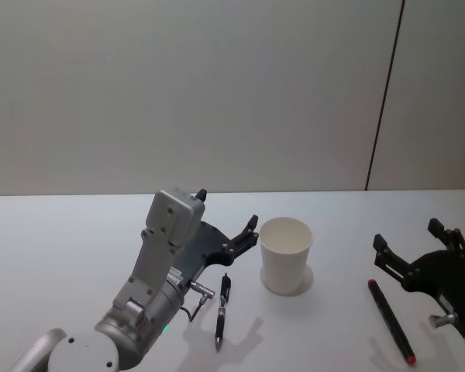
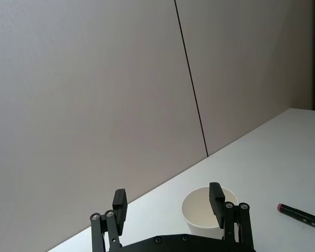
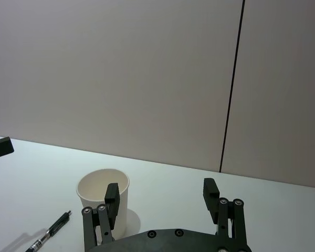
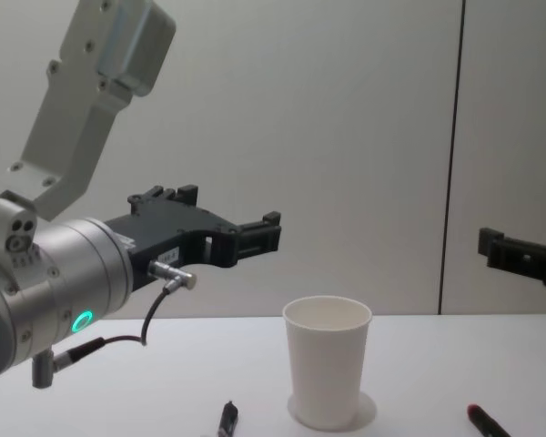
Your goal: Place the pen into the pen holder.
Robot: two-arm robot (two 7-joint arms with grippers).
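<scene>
Head view shows the black pen (image 1: 222, 308) flat on the table (image 1: 62, 248) just left of the pen holder (image 1: 285, 256), near the left hand (image 1: 227, 211), spread apart; probably light, stiff, slick, best pinched mid-barrel; right hand (image 1: 407, 235) idle, likewise apart

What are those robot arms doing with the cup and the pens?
Nothing is picked up yet. The left gripper hovers, jaws open, near the black pen lying on the table beside the white cup. The right gripper, also open, hangs near a red-tipped pen on the cup's other side. The cup looks empty.
</scene>
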